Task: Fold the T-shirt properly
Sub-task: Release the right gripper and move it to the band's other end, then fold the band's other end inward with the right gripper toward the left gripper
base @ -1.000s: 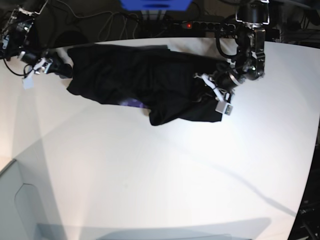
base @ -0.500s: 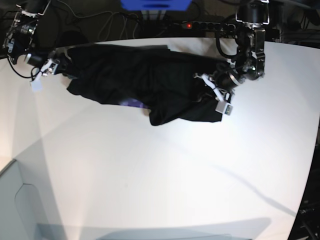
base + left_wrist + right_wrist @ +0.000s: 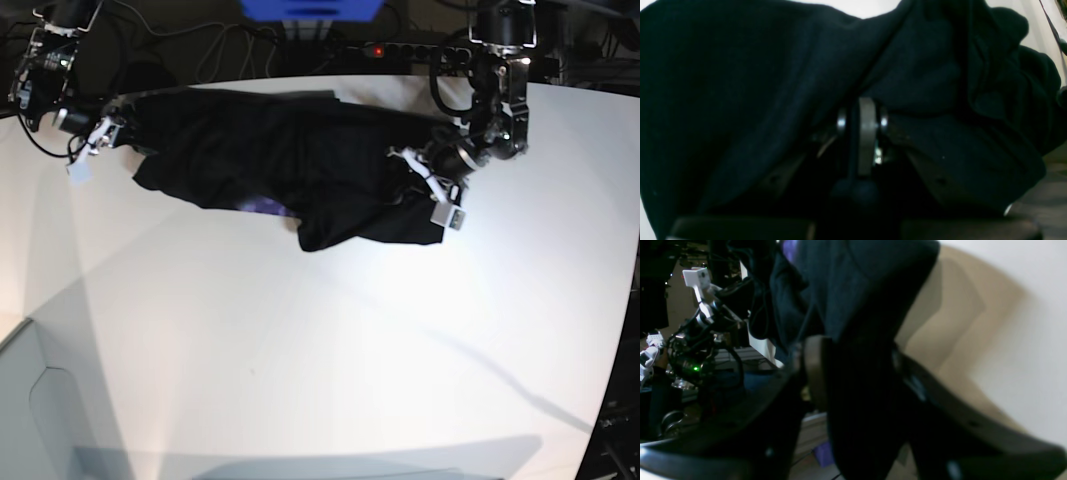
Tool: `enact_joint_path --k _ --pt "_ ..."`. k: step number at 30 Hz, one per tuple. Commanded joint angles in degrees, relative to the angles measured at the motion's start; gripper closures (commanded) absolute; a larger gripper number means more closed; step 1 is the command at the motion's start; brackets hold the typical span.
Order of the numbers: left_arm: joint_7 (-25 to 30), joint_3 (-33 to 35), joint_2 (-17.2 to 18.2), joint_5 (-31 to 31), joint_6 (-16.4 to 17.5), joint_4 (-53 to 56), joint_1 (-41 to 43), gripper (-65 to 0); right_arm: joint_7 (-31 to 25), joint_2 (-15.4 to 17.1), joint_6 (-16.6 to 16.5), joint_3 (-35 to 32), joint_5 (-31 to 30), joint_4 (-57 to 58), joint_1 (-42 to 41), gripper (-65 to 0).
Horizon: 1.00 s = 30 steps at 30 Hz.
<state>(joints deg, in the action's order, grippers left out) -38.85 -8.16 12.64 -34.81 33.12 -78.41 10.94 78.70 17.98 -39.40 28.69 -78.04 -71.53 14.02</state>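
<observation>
The left claw seemingly pinches, and the right is closing on, the T-shirt across the table.

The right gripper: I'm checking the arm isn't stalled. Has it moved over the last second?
Yes. In the base view the right gripper has shifted slightly to the right, further onto the T-shirt edge.

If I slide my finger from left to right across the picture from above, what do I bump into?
Right hand → black T-shirt → left hand → bare white table.
</observation>
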Motion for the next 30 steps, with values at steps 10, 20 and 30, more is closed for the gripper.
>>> enact_joint_path --k 10,20,30 --pt "-6.29 0.03 0.5 7.42 -4.25 0.57 1.24 -6.3 1.3 0.26 -0.6 -0.25 1.51 0.19 0.09 0.0" --pt "-6.29 0.03 0.41 7.42 -4.25 -9.63 2.29 -6.3 1.3 0.26 -0.6 -0.25 1.51 0.19 0.09 0.0" --pt "-5.59 -9.11 -2.4 7.42 -3.54 -26.42 7.04 -6.3 1.3 0.26 -0.6 -0.16 1.51 0.19 -0.09 0.0"
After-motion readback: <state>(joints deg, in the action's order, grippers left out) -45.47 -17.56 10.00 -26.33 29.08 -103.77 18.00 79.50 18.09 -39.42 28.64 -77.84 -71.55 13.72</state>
